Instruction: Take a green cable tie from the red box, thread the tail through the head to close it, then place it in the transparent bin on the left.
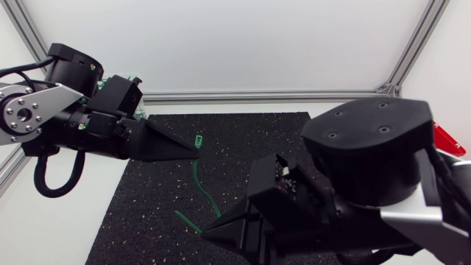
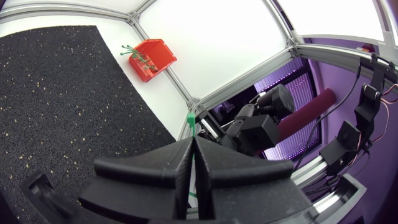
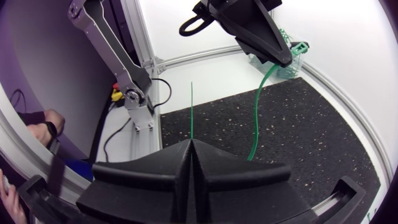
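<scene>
Under both our grippers lies the black speckled mat (image 1: 250, 147). Our right gripper (image 1: 210, 230) is closed on the tail of the green cable tie (image 1: 200, 184), whose tip stands up past the fingertips. Our left gripper (image 1: 193, 151) pinches the tie just behind its head. The tie arcs between the grippers. The red box (image 2: 152, 59) sits well ahead of the left gripper, and the transparent bin (image 3: 287, 71) is just behind it.

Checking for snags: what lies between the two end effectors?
Head view: only the green tie, arcing from the left end effector to the right end effector above the mat.
</scene>
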Robot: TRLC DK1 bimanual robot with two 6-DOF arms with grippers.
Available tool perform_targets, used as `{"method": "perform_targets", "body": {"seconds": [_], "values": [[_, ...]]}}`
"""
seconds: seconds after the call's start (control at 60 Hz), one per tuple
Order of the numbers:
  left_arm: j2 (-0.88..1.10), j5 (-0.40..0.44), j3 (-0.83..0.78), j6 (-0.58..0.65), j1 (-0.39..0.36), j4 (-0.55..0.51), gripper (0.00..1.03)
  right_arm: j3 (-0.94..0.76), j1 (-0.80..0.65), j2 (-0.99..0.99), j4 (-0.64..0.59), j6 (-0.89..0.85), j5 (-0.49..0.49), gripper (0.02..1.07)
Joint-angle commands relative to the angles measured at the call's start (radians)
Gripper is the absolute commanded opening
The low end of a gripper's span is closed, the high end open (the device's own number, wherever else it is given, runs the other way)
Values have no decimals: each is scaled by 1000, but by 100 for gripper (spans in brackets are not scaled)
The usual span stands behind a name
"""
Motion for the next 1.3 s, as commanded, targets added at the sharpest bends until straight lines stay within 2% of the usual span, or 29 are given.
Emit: {"method": "perform_targets", "body": {"seconds": [0.0,0.1,0.35,0.417,0.667,1.0,1.1,1.283], "values": [[-50,-13,-33,-27,-18,13,4,62,-1,-8,-52,108,-62,7],[-104,-33,-63,-82,-38,59,4,125,-2,-22,-128,192,-111,7],[-278,-142,-211,-366,-113,387,4,233,-4,-51,-225,387,-173,7],[-308,-173,-238,-420,-135,442,4,260,-7,-58,-256,450,-174,7],[-412,-260,-287,-495,-184,511,4,366,-18,-61,-334,639,-191,7],[-555,-349,-340,-590,-210,602,4,598,-70,70,-510,777,-346,7],[-573,-381,-343,-598,-227,620,4,605,-120,91,-552,889,-403,7],[-591,-458,-353,-601,-282,648,4,641,-143,105,-578,919,-449,7]]}}
